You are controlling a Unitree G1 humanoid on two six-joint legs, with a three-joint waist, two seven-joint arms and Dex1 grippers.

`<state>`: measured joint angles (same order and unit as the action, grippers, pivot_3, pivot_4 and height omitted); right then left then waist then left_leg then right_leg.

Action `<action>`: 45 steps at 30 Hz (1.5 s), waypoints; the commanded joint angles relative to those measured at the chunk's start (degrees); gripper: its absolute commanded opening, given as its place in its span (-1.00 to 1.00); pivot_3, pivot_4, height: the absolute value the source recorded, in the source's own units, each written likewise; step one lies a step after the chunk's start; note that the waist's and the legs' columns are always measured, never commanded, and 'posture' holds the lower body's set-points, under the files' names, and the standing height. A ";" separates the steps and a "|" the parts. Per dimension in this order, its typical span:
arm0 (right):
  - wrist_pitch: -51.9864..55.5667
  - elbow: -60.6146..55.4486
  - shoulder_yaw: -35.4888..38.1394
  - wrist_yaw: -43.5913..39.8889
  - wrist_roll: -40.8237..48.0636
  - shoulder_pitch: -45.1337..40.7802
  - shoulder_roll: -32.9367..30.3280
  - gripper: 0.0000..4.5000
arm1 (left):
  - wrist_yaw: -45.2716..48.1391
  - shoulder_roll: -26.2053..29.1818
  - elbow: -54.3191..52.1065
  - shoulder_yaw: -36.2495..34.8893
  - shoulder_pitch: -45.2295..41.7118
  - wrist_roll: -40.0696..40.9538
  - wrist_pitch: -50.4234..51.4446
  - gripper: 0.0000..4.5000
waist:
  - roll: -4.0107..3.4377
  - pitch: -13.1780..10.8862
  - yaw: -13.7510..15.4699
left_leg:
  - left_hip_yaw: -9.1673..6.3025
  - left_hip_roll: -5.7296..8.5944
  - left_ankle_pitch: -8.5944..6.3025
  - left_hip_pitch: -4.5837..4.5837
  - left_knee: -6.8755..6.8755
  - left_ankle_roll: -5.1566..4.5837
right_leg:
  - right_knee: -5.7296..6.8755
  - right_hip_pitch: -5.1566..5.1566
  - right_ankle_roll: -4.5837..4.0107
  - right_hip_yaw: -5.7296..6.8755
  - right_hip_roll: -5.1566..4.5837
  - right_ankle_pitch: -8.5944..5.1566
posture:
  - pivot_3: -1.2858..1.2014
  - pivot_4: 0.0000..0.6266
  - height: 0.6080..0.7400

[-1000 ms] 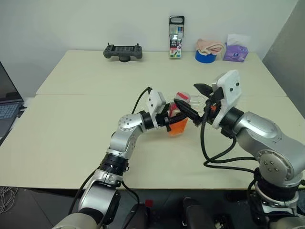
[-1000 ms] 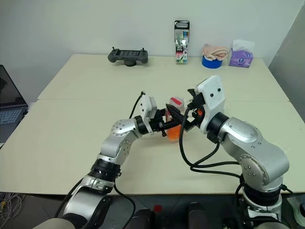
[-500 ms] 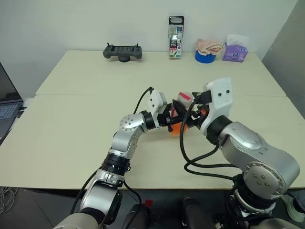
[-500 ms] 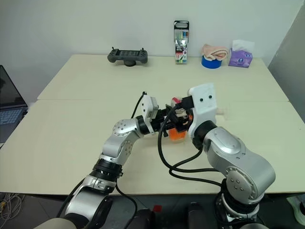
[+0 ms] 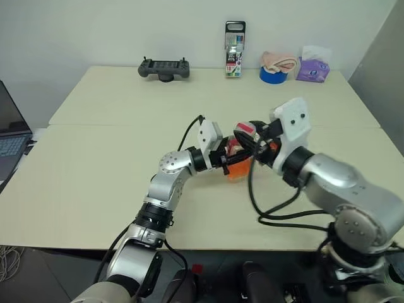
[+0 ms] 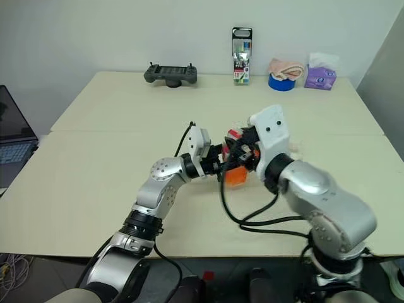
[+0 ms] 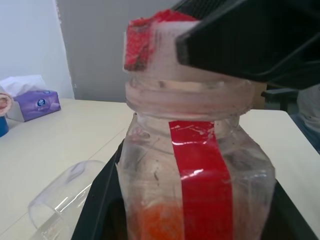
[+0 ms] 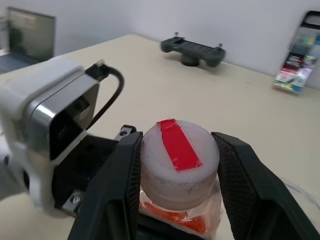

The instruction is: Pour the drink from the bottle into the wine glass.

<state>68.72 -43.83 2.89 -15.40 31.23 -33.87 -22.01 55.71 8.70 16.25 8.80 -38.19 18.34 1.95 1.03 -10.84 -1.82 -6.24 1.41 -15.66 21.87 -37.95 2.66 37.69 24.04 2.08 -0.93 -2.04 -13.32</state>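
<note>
Grippers, two, at table centre. We log the left gripper (image 5: 228, 158) clamped on the bottle (image 7: 197, 185), held upright above the table (image 5: 95, 177), orange drink (image 7: 160, 225) low inside. Right gripper (image 8: 175, 165): fingers (image 8: 115, 185) pressed on both sides of the cap (image 8: 179, 155). Wine glass (image 7: 62, 197) just beside the bottle, lying tilted. Controller (image 5: 163, 68) at 11 o'clock, tissue box (image 5: 312, 69) at 1 o'clock.

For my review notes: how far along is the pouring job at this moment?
Done: the left gripper holds the bottle upright over the table. In hand: the right gripper has its fingers on either side of the cap. Left: cap off, and pouring the drink into the wine glass.
</note>
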 commanded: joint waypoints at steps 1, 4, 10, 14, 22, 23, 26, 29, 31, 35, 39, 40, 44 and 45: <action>-12.44 8.89 4.80 -16.23 3.82 -1.37 -6.06 -0.20 | -0.42 -0.14 -2.94 -0.65 -0.89 0.40 -0.60 -0.25 | 0.01 0.00 -0.02 | 0.01 -0.01 0.00 0.00 0.01 0.00 | -0.01 0.00 -0.02 0.00 0.00 0.01 | 0.03 -0.52 1.00; -20.11 15.57 2.54 -30.68 4.40 -3.34 -14.26 -0.20 | -0.23 0.24 -3.70 -0.96 -0.78 0.59 -0.04 -0.25 | -0.01 -0.01 -0.01 | 0.06 -0.02 0.00 -0.01 0.01 -0.01 | 0.02 0.02 -0.08 -0.02 0.01 0.05 | 0.03 -0.52 1.00; -28.77 22.42 -2.68 -48.73 3.54 -4.42 -24.67 -0.20 | -0.54 1.62 -6.05 -1.37 0.47 0.86 1.38 -0.25 | 0.00 -0.02 0.02 | 0.03 -0.09 -0.01 -0.02 0.03 -0.01 | 0.02 0.02 -0.08 0.00 0.06 0.05 | 0.03 -0.52 1.00; -31.64 27.47 -3.72 -52.31 3.22 -6.93 -26.10 -0.20 | -1.29 1.90 -6.92 -1.58 0.84 1.31 2.22 -0.25 | 0.00 -0.02 0.00 | 0.07 -0.08 -0.01 -0.03 -0.01 -0.01 | 0.02 0.02 -0.05 -0.04 0.04 0.03 | 0.03 -0.52 1.00; -31.93 31.84 -2.30 -56.08 5.59 -12.00 -27.19 -0.20 | -1.35 0.92 -6.33 -1.35 0.12 1.76 2.88 -0.25 | 0.01 -0.02 0.09 | 0.05 -0.06 0.00 0.00 -0.01 0.00 | 0.02 0.03 -0.10 -0.04 0.01 0.06 | 0.03 -0.52 1.00; -31.90 32.21 -1.94 -56.66 5.87 -12.48 -27.44 -0.20 | -1.33 0.74 -6.21 -1.37 0.01 1.97 3.04 -0.25 | 0.00 -0.02 0.15 | 0.05 -0.06 0.00 0.00 -0.01 0.00 | 0.02 0.03 -0.12 -0.03 0.01 0.07 | 0.03 -0.52 1.00; -32.41 32.69 -2.29 -60.46 5.99 -12.85 -29.67 -0.20 | -1.27 0.45 -6.12 -1.26 -0.31 2.52 3.48 -0.25 | 0.00 -0.02 0.22 | 0.04 -0.04 0.00 0.01 -0.01 0.00 | 0.02 0.03 -0.12 -0.02 -0.01 0.07 | 0.03 -0.52 1.00; -33.07 32.87 -3.59 -63.95 5.68 -12.62 -31.64 -0.20 | -1.19 0.16 -6.10 -1.43 -0.64 3.26 4.32 -0.25 | 0.01 -0.02 0.25 | 0.04 -0.02 0.00 0.01 -0.01 0.00 | -0.02 0.02 -0.12 -0.02 -0.02 0.07 | 0.03 -0.52 1.00; -33.53 33.00 -4.49 -66.24 5.61 -12.39 -32.44 -0.20 | -1.14 -0.04 -6.05 -1.59 -0.99 3.97 5.21 -0.25 | 0.01 -0.02 0.20 | 0.06 -0.03 0.00 0.01 -0.01 0.00 | -0.02 0.03 -0.10 -0.03 -0.02 0.06 | 0.03 -0.52 1.00; -34.76 32.60 -6.51 -69.71 4.70 -11.87 -33.64 -0.20 | -0.91 0.08 -6.50 -1.60 -1.14 4.90 6.65 -0.25 | 0.00 -0.02 0.19 | 0.05 -0.04 0.00 -0.01 -0.01 0.00 | 0.01 0.03 -0.06 -0.02 -0.01 0.04 | 0.03 -0.52 1.00; -36.13 31.99 -9.56 -74.13 4.22 -11.69 -34.49 -0.20 | 0.21 0.23 -7.11 -1.57 -1.40 5.46 8.06 -0.25 | 0.00 -0.02 0.19 | 0.07 -0.04 0.00 -0.01 -0.02 0.01 | 0.01 0.03 -0.05 -0.04 -0.01 0.03 | 0.03 -0.52 1.00; -36.45 31.75 -10.26 -75.44 4.12 -11.72 -34.75 -0.20 | 0.55 0.30 -7.45 -1.64 -1.49 5.60 8.42 -0.25 | 0.00 -0.02 0.19 | 0.07 -0.03 0.00 -0.01 -0.02 0.01 | 0.01 0.02 -0.06 -0.04 -0.01 0.03 | 0.03 -0.52 1.00; -37.97 31.30 -12.11 -77.10 4.50 -12.01 -36.02 -0.20 | 1.20 0.50 -8.62 -1.95 -1.45 5.80 9.21 -0.26 | 0.00 -0.02 0.19 | 0.07 -0.04 0.00 0.00 -0.02 0.01 | 0.01 0.03 -0.07 -0.04 -0.01 0.04 | 0.03 -0.52 1.00; -37.46 32.55 -11.61 -76.72 4.76 -13.32 -35.18 -0.20 | 1.48 0.66 -8.67 -1.83 -1.47 5.58 8.95 -0.26 | 0.00 -0.02 0.18 | 0.06 -0.04 0.00 0.00 -0.02 0.01 | 0.01 0.03 -0.07 -0.04 -0.01 0.04 | 0.03 -0.52 1.00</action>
<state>31.19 -8.61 -6.09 -82.94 33.73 -47.17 -56.27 60.87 7.49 7.83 15.61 -38.31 20.35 11.22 1.03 -10.87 -1.65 -6.18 1.36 -15.65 21.86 -37.97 2.66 37.70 24.08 2.02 -0.97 -2.05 -13.27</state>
